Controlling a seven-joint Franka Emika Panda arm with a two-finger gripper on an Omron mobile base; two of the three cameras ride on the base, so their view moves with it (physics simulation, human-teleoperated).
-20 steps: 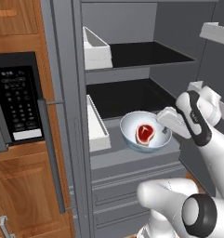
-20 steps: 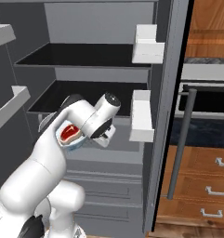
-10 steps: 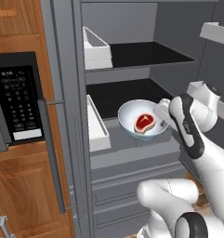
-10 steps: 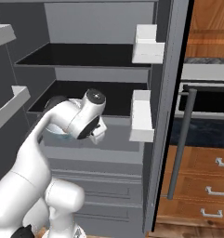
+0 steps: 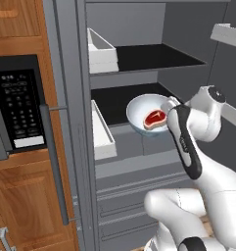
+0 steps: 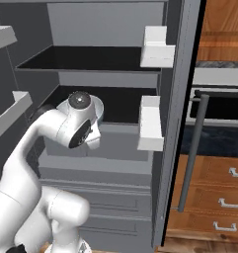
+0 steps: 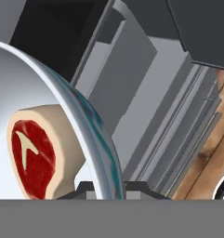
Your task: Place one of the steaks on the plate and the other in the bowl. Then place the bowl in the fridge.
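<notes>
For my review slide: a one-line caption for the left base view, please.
Gripper shut on the rim of the bowl holding a steak, at the open fridge's lower black shelf.

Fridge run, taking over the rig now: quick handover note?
Tool: shut on the rim of the bowl, carrying it.
Bowl: held at the front of the lower black shelf of the open fridge, one steak lying in it.
Done: steak is in the bowl, bowl brought to the fridge.
Left: set the bowl on the shelf, release, back out. The plate and the other steak are out of frame, so check them.
</notes>
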